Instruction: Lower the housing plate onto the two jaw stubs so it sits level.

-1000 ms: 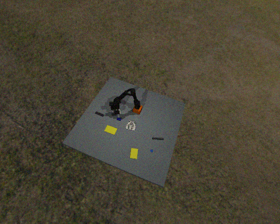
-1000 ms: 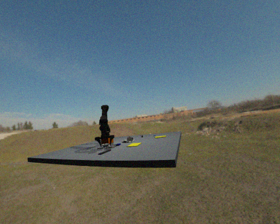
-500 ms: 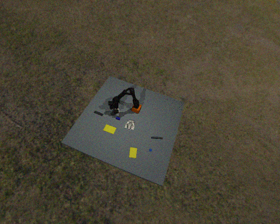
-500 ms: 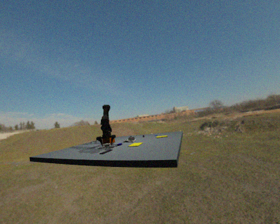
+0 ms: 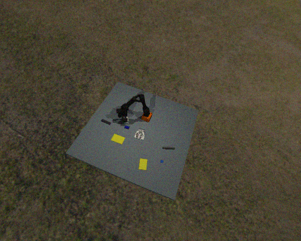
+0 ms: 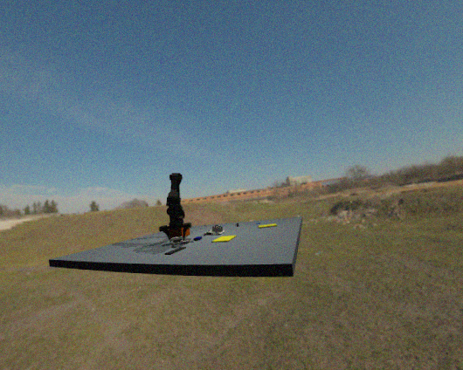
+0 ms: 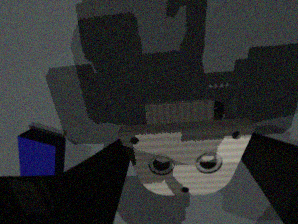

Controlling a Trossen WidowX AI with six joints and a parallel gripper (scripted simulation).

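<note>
The housing plate (image 7: 200,178) is pale, rounded at its lower edge in the wrist view, with two ringed holes and several small dark spots. It also shows as a small pale patch beneath the hand in the top view (image 5: 127,119). My gripper (image 7: 179,137) (image 5: 124,119) (image 6: 177,236) is shut on the housing plate, one finger at each side, low over the table. A white base with the dark-and-pale jaw assembly (image 5: 139,134) (image 6: 217,229) stands apart from the hand, with no plate visible over it. The jaws' pins and stubs are too small to make out.
A blue block (image 7: 37,157) (image 5: 126,127) (image 6: 197,238) lies near the hand. Two yellow pads (image 5: 118,138) (image 5: 143,164), two dark bars (image 5: 105,121) (image 5: 168,148) and a small blue piece (image 5: 162,161) lie on the grey table (image 5: 158,182). The arm's base (image 5: 146,117) is orange.
</note>
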